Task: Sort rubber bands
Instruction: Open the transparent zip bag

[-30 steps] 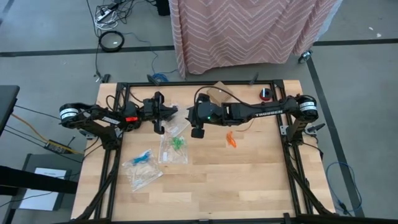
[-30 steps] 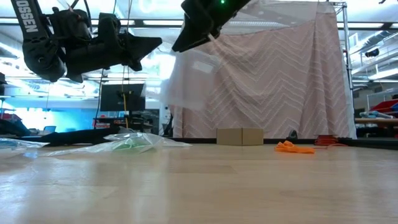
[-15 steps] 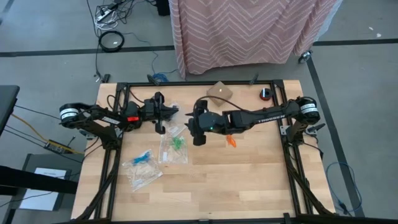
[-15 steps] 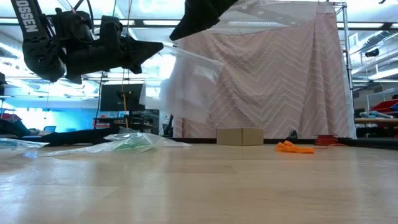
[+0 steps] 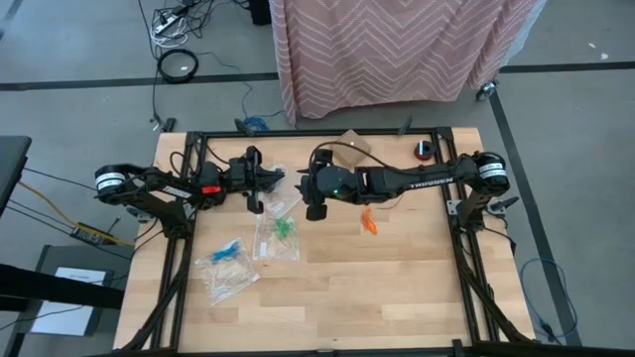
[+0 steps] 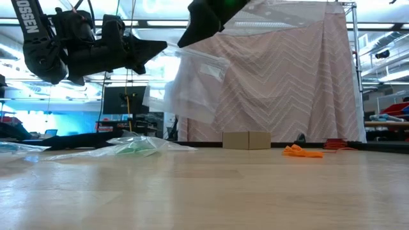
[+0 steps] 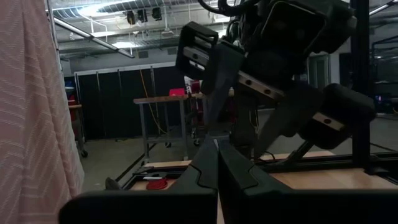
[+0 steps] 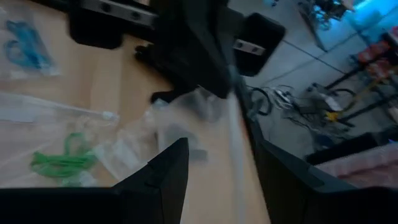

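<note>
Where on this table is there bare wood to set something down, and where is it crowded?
Free: the wide near strip of the table, below the orange rubber bands and right of the clear bags. Crowded: the far left-centre, where the left end effector holds up a clear bag.

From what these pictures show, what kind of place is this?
Probably a robotics lab or workshop. A wooden table in a black frame carries two robot arms, cables trail over a grey concrete floor, and a pink zigzag curtain screens it from workbenches and ceiling lights beyond.
</note>
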